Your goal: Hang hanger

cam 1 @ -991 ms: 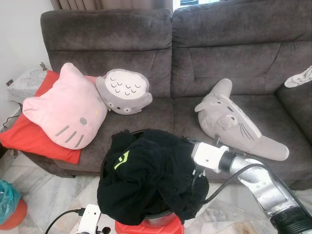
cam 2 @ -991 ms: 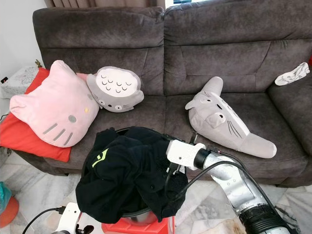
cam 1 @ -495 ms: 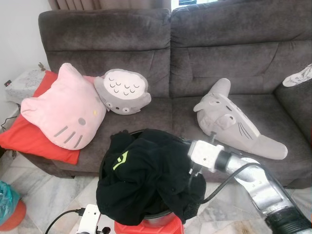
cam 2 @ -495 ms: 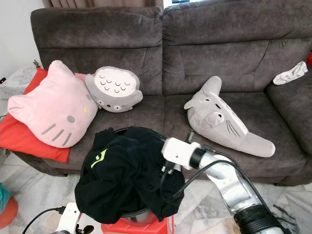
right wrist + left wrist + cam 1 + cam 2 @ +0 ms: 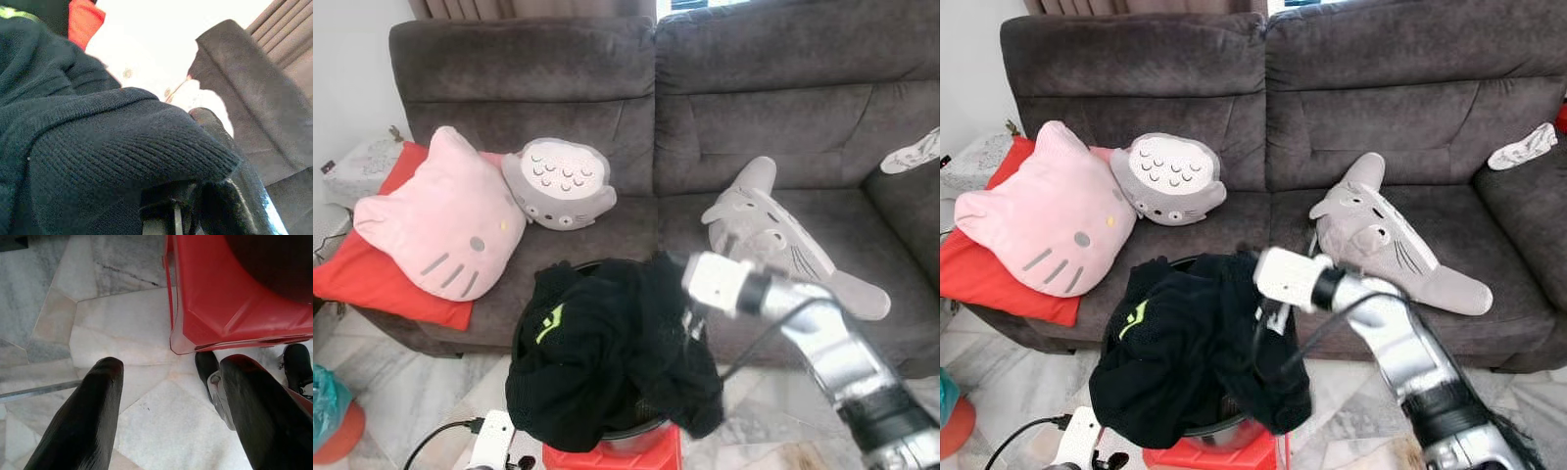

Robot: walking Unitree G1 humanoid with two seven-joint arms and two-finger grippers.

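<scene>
Since a second ago the right gripper [image 5: 195,196] has lifted, pulling the crumpled black knit garment with a green mark [image 5: 597,352] up on its right side.

Its fingers are pressed together on a fold of that garment, which hangs over the round dark basket [image 5: 1219,431] on the red plastic stool [image 5: 234,298], just in front of the dark grey fabric sofa [image 5: 724,108]. The left gripper [image 5: 166,411] hangs beside the stool, fingers apart, over the pale marble floor [image 5: 112,333]. I cannot make out any hanger.
</scene>
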